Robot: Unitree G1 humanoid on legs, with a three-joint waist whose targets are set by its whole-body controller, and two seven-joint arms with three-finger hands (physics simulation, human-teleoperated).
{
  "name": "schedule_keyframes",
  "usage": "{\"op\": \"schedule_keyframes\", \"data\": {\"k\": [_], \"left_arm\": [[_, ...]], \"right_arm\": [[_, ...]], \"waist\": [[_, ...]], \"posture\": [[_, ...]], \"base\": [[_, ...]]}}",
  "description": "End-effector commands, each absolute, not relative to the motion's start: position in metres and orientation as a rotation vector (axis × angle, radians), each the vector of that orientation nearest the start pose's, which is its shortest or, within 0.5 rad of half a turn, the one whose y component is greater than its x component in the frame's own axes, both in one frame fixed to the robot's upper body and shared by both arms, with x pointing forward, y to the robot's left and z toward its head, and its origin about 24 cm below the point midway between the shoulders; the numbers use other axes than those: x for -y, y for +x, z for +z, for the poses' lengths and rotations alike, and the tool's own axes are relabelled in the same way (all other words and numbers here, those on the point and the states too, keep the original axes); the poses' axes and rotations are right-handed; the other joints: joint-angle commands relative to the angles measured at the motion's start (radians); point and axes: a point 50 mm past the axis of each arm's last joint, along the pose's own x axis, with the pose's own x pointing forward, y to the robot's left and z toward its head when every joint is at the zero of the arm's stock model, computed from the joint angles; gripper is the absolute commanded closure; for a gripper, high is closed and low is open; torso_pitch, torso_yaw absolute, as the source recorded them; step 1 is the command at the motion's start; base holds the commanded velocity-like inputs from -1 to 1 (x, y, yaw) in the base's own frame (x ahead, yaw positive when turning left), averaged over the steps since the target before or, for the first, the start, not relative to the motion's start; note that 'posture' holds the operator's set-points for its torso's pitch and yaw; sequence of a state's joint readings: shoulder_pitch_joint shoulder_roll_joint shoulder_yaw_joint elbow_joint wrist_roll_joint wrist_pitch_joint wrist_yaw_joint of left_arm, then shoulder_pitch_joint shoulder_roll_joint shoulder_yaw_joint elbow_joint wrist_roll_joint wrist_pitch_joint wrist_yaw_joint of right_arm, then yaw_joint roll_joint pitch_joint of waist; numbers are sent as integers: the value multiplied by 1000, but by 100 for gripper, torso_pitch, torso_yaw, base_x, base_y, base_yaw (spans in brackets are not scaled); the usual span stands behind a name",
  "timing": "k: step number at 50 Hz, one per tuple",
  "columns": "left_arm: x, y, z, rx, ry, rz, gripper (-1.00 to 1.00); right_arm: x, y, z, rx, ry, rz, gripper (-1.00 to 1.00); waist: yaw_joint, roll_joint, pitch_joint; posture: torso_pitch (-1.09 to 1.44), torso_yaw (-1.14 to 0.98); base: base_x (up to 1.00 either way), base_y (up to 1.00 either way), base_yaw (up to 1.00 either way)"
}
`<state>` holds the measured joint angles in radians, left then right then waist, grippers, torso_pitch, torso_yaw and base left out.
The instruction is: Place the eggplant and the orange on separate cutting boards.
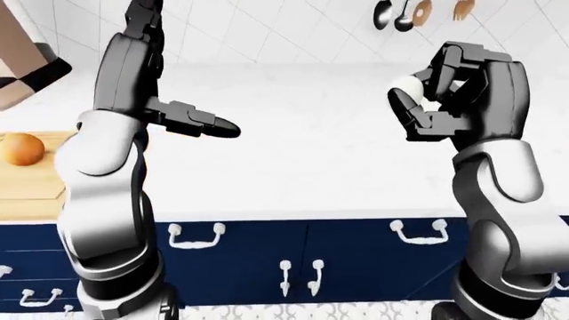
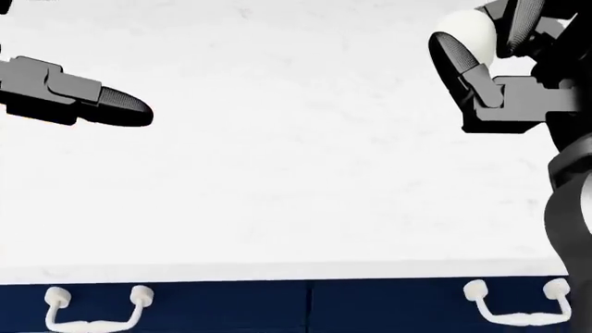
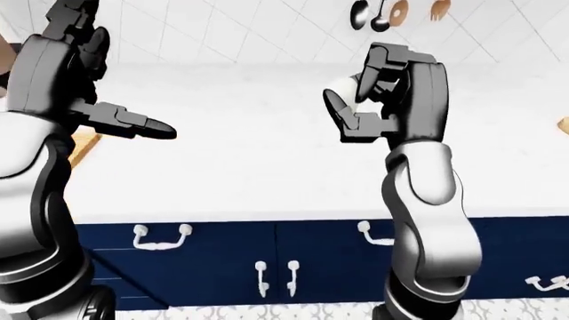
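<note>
Now a white counter (image 1: 302, 133), blue drawers (image 1: 355, 260), tiled wall (image 1: 293, 33). Orange (image 1: 21, 149) sitting on wooden board (image 1: 35, 187), far left. Left hand (image 1: 191, 120) spread, right hand (image 1: 435, 100) half curled, the left holding nothing, the right holding the white eggplant.

The white surface (image 2: 296, 194) lies bare between the two raised arms, giving open passage. The orange (image 1: 21, 149) on its cutting board (image 1: 31, 187) sits at the left-eye view's left edge.

Dark grey and black forearm shells (image 1: 93, 157), dark grey jointed fingers (image 1: 191, 121), black wrists
</note>
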<state>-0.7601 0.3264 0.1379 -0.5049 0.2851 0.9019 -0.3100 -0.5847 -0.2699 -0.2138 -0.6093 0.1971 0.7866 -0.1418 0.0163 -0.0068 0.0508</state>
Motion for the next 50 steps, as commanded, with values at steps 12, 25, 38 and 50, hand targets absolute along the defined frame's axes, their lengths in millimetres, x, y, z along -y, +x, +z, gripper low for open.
{"op": "schedule_keyframes", "data": {"k": [12,25,38,50], "left_arm": [[-186,279,314,433,448,93,-100],[-187,278,314,433,448,96,-100],[-188,275,315,437,448,104,-100],[-189,276,313,435,449,105,-100]], "right_arm": [[177,270,289,531,-43,-83,100],[176,270,288,528,-36,-81,100],[176,268,287,528,-30,-85,100],[176,269,286,526,-33,-92,100]], "waist": [[1,64,-45],[0,-11,-27],[-2,60,-43],[-2,-27,-33]], "posture": [[0,0],[0,0],[0,0],[0,0]], "base": [[0,-43,0],[0,-43,0],[0,-43,0],[0,-43,0]]}}
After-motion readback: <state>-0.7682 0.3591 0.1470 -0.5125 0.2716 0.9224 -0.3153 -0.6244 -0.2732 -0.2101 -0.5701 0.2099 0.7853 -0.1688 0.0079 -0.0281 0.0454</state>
